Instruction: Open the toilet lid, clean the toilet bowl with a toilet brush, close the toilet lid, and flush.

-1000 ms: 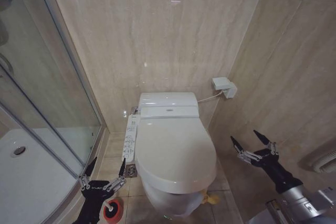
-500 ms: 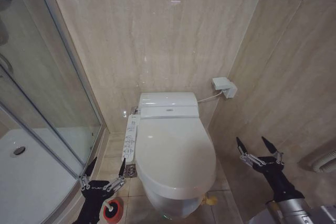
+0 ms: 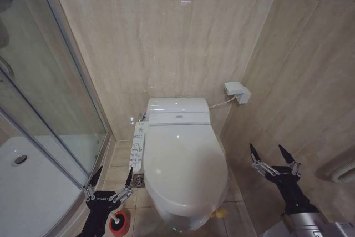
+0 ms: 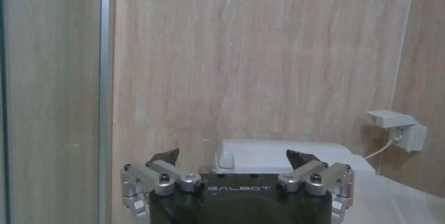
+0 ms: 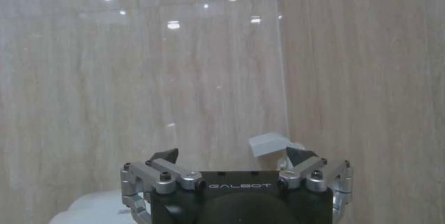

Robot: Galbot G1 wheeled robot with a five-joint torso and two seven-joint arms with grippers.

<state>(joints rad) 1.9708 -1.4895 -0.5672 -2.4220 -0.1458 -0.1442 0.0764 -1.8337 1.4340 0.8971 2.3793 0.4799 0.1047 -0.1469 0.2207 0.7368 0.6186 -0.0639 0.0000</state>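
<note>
The glossy white oval plastic toilet lid (image 3: 186,165) lies shut, flanked by the left gripper (image 3: 112,177) and right gripper (image 3: 272,156), both with fingers spread.

1 toilet lid (image 3: 184,162); 1 red brush holder (image 3: 118,223); 1 control panel (image 3: 137,145); 1 wall socket (image 3: 237,92); 2 end effectors: left (image 3: 113,174), right (image 3: 268,152).

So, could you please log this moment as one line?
toilet lid: closed | left tool: open, above red cup | right tool: open, right of toilet

L pincer (image 3: 113,177) open, raised, R pincer (image 3: 270,154) open, raised
</note>
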